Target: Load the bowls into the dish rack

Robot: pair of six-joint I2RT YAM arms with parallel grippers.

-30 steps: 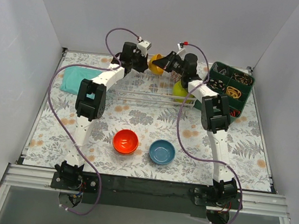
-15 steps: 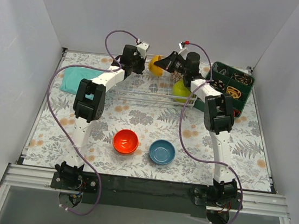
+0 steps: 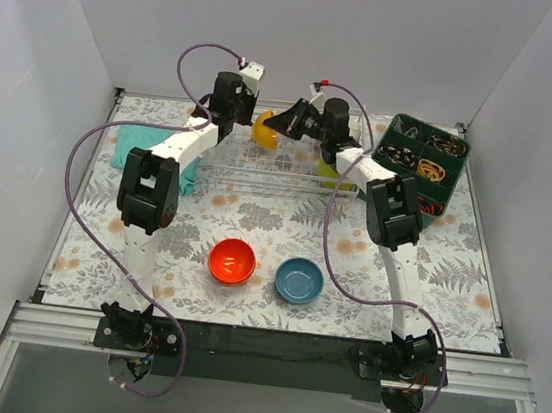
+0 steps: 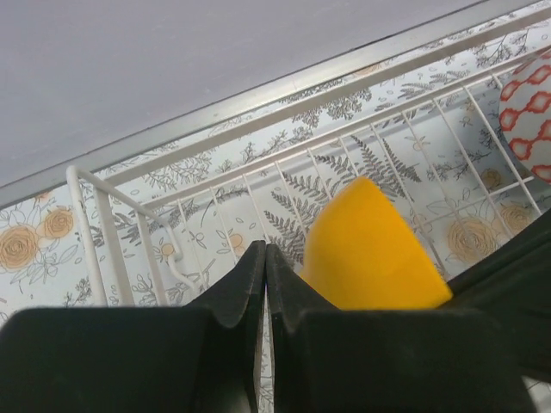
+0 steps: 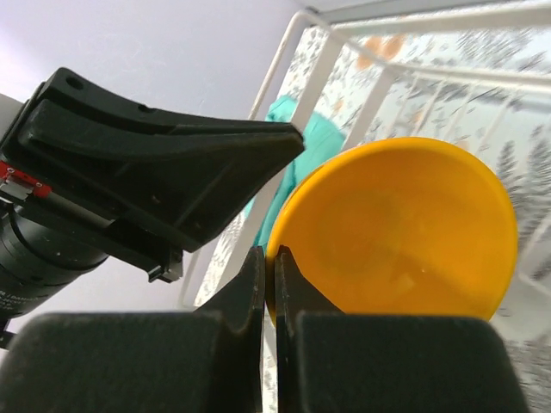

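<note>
Right hand (image 5: pixel 268 262) pinches the rim of the orange-yellow bowl (image 5: pixel 405 228), holding it on edge over the left end of the dish rack (image 3: pixel 260 172). Left hand (image 4: pixel 264 262), clenched on nothing, hangs just beside the bowl's outer side. The rack floor lies directly below.

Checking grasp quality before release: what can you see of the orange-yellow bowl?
The orange-yellow bowl is small, round and glossy, plain inside, and looks like plastic or glazed ceramic. It is tipped on edge over the left part of the dish rack, with its rim pinched in the right gripper. The left gripper is shut, close beside the bowl's outer wall. Whether they touch can't be told.
</note>
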